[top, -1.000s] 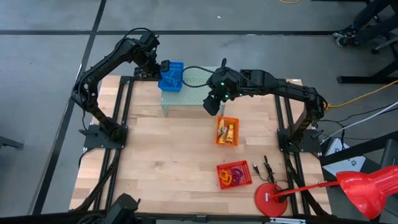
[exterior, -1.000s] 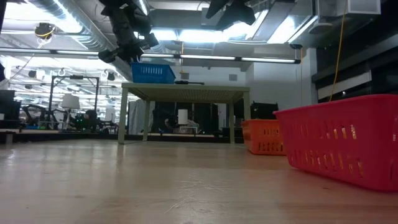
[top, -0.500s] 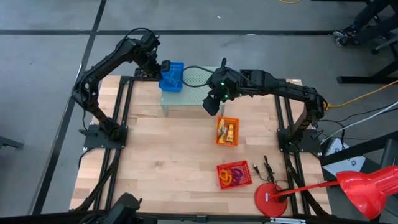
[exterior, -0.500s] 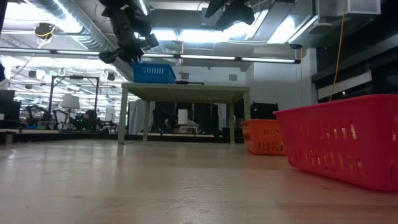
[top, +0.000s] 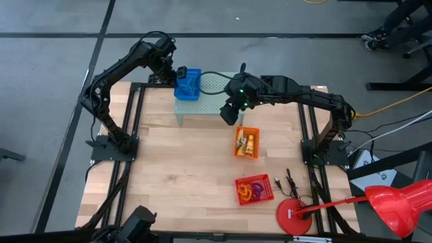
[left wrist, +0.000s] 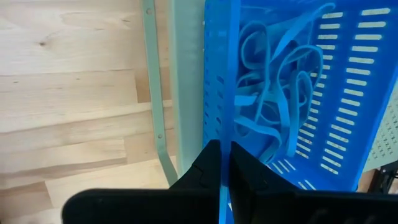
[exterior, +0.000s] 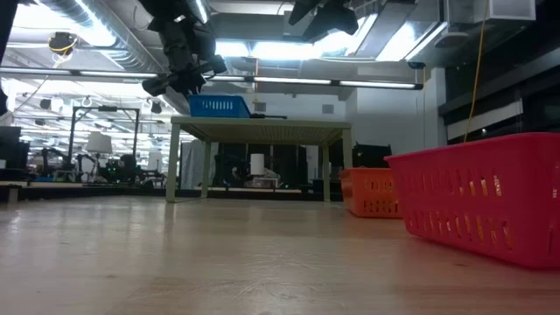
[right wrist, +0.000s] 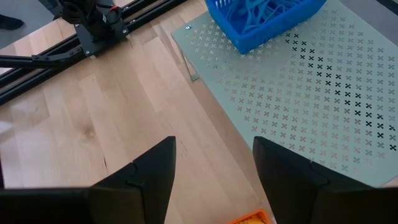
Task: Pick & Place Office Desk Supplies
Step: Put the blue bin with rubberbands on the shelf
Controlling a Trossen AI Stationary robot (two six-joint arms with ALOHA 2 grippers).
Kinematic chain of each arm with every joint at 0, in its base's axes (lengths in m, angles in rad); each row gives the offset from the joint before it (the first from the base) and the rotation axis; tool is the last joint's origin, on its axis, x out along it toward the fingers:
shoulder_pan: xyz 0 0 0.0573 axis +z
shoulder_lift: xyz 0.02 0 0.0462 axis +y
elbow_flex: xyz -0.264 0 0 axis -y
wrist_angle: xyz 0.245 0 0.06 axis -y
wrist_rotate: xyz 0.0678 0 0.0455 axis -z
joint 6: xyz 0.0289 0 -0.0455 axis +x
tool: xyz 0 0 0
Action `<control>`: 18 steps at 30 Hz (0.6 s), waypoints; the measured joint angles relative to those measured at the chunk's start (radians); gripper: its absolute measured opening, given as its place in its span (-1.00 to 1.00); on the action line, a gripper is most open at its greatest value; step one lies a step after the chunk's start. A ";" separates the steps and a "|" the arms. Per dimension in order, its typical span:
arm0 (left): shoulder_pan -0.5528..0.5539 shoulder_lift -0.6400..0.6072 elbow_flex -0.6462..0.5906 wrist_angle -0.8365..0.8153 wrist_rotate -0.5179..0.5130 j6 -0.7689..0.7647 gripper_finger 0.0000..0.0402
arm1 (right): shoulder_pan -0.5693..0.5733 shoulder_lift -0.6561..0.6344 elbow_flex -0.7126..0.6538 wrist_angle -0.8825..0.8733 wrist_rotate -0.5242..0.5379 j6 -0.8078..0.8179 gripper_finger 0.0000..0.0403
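Note:
A blue basket (top: 190, 83) with several thin blue loops (left wrist: 273, 106) stands on the far left part of the pale green perforated stand (top: 212, 91). My left gripper (top: 179, 73) is shut on the basket's left side. My right gripper (top: 229, 113) hangs open and empty above the table by the stand's near right corner. An orange basket (top: 247, 142) with small yellow-and-white pieces and a red basket (top: 254, 190) with purple and orange loops rest on the table. My left gripper pinches the blue basket's left side wall at its rim (left wrist: 219, 134), one finger inside and one outside. The fingers come from the table's far left, slanting down. In the low view the basket (exterior: 219, 106) sits level, its bottom at the stand's top (exterior: 262, 122).
A big red round-based object (top: 295, 216) stands at the table's near right corner, with a dark power cord and its plug beside it. The stand's right part (right wrist: 311, 106) is bare. Bare wood lies across the table's left and middle (top: 175, 169).
My left gripper has gone a little toward the table's right edge, still shut on the blue basket. The basket has slid a short way along the stand's top with it.

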 joint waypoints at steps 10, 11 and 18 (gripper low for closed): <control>0.009 -0.005 0.000 -0.030 -0.002 0.011 -0.98 | 0.000 0.000 0.000 0.000 0.000 0.000 0.08; 0.009 -0.005 0.000 -0.034 -0.004 0.011 -0.98 | 0.000 0.000 0.000 0.000 0.000 0.000 0.08; 0.010 -0.008 0.000 -0.038 -0.011 0.011 -0.98 | 0.000 0.000 0.000 0.000 0.000 0.001 0.08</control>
